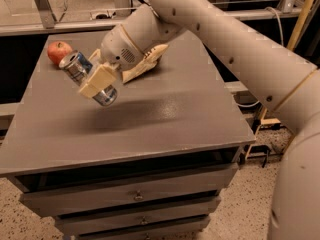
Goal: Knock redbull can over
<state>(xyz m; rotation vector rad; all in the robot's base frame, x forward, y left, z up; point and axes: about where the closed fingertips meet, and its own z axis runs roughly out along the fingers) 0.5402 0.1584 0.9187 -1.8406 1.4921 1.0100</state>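
Note:
The redbull can, silver and blue with a shiny top, is tilted with its top toward the upper left and held off the grey table. My gripper is shut on the can, with one cream finger across its middle. The can's lower end hangs above the table's left half, and a shadow lies beneath it. My large white arm reaches in from the upper right.
A red apple sits at the table's far left corner, just behind the can. The table has drawers in its front. My arm covers the back middle of the table. A speckled floor lies below.

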